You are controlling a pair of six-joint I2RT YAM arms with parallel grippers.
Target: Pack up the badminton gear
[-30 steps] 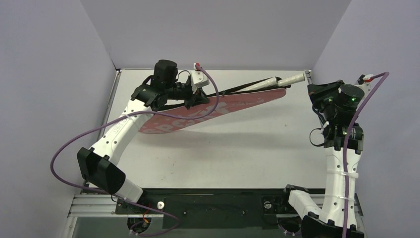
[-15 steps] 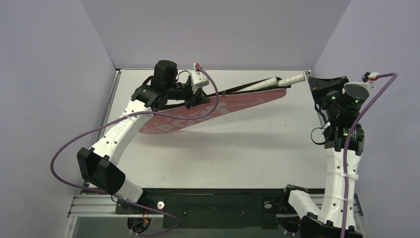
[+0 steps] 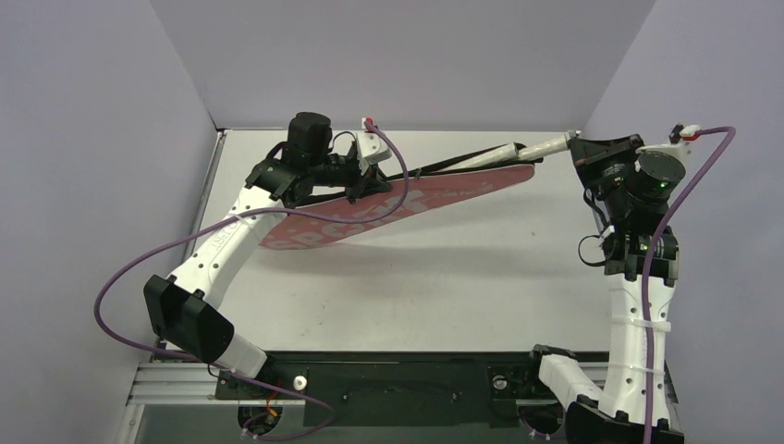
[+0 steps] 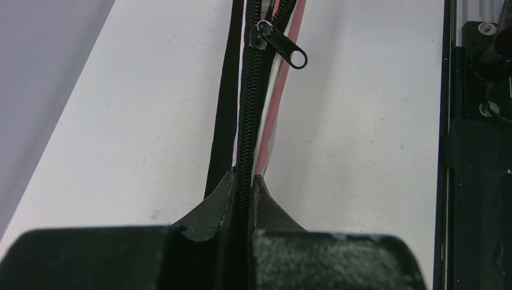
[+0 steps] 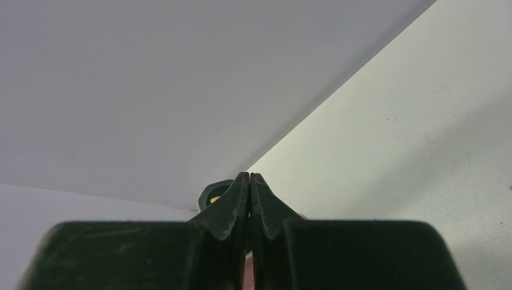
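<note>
Top external view gives you the pink cover (image 3: 407, 205) held up slantwise above the far half of the tabletop (image 3: 462, 277). Its wide end is toward the left edge and its narrow end points at the far right corner. Your left gripper (image 3: 381, 183) sits on the cover's far edge, roughly midway along it. From the left wrist camera you can see its fingers (image 4: 211, 205) pinched nearly together on the black zipper (image 4: 244, 121) of that edge. The zipper pull (image 4: 282, 47) is further along the track, beyond the fingertips, and the black strap (image 4: 226, 109) runs just beside the zipper.

A white tube (image 3: 518, 151) sticks out of the cover's narrow end. Your right gripper (image 3: 581, 146) is at the far right corner, close to the tube's right end; you cannot tell whether they touch. On the right wrist camera its fingers (image 5: 229, 208) are pressed flat together, pointing at the line where the tabletop meets the wall (image 5: 151, 78). Whether anything thin is caught between them does not show.
</note>
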